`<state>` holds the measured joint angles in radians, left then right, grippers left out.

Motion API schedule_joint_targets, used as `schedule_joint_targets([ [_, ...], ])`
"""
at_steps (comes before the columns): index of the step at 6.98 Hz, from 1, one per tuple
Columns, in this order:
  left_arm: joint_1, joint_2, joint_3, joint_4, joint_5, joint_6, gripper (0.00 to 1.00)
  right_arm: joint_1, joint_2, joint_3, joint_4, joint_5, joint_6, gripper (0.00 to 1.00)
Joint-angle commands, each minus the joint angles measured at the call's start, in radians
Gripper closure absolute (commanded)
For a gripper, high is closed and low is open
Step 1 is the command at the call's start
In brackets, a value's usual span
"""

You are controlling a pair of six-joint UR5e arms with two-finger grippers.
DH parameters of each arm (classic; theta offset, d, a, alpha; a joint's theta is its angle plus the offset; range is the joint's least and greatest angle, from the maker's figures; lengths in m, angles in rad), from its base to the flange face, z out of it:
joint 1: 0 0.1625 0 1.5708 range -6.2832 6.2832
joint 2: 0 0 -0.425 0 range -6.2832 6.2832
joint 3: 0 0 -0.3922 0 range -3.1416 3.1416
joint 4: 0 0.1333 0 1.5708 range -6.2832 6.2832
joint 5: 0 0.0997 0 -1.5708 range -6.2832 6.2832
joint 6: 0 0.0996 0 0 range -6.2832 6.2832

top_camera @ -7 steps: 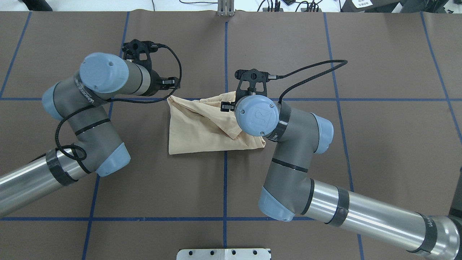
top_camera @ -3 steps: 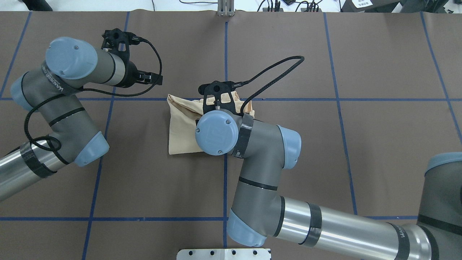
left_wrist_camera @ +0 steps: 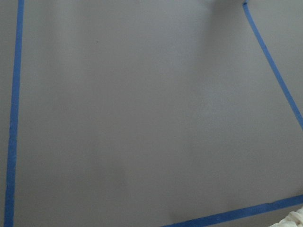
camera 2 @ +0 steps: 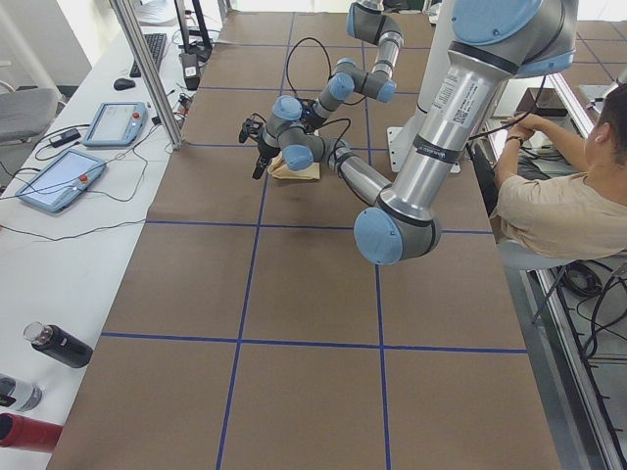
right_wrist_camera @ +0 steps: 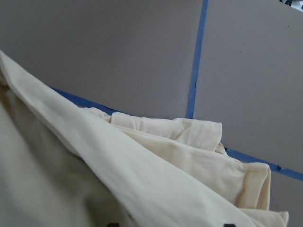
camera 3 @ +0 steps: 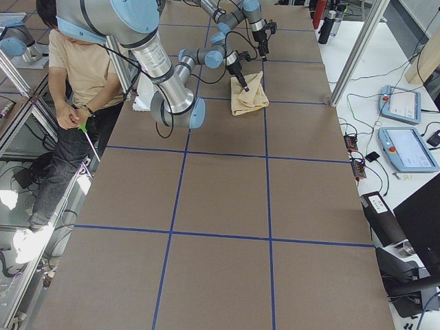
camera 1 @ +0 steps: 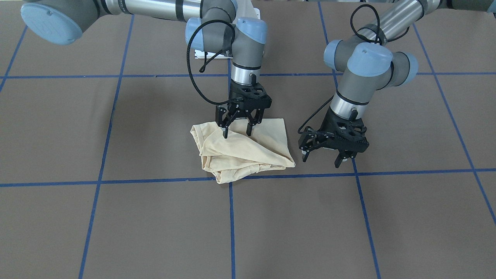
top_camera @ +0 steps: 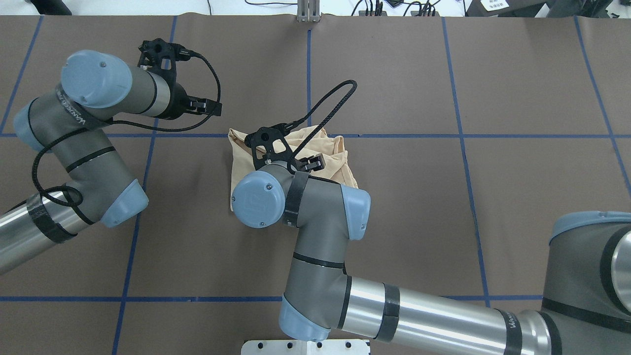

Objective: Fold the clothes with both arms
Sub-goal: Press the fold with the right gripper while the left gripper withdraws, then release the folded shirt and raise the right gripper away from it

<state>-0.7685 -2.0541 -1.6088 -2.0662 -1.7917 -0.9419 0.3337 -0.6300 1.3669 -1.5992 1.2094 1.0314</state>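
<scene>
The clothes are one pale cream-yellow shirt, folded into a rumpled bundle at a blue tape crossing; no print shows. The same shirt lies partly under my right wrist in the overhead view and fills the right wrist view as cream folds. My right gripper points down over the shirt's rear part, open, its fingertips hovering above the fabric. The left gripper hangs open and empty well above the table beside the shirt, apart from it. From above, that left gripper sits beyond the shirt's far left corner.
Blue tape lines split the brown table cover into squares. A white base plate sits at the near edge. A seated person is beside the robot. Tablets and bottles lie on the side bench.
My right arm swept left across the shirt, laying its right part over the middle. The left gripper drew back left from the shirt's far corner, then held still.
</scene>
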Motion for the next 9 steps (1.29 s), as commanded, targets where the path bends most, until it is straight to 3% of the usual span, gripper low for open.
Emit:
schedule_joint_targets([
  [1, 0.000, -0.001, 0.000, 0.000, 0.000, -0.003, 0.00, -0.008, 0.022, -0.046, -0.001, -0.024, -0.017, 0.24],
  [2, -0.002, 0.000, 0.000, 0.000, 0.000, -0.005, 0.00, -0.007, 0.024, -0.048, -0.001, -0.025, -0.024, 0.45],
  [3, -0.002, 0.000, 0.000, 0.000, 0.000, -0.005, 0.00, 0.005, 0.023, -0.048, -0.001, -0.040, -0.071, 0.78],
  [4, -0.002, 0.000, 0.000, 0.000, 0.000, -0.008, 0.00, 0.037, 0.016, -0.049, 0.005, -0.068, -0.124, 0.94],
  [6, -0.002, 0.000, 0.000, 0.000, 0.000, -0.011, 0.00, 0.121, 0.018, -0.070, 0.027, -0.070, -0.210, 0.94],
  [8, -0.002, 0.002, 0.000, 0.000, 0.000, -0.014, 0.00, 0.160, 0.019, -0.260, 0.341, -0.086, -0.226, 0.00],
  [9, -0.002, 0.005, 0.000, 0.000, 0.000, -0.014, 0.00, 0.177, 0.032, -0.264, 0.367, -0.067, -0.220, 0.00],
])
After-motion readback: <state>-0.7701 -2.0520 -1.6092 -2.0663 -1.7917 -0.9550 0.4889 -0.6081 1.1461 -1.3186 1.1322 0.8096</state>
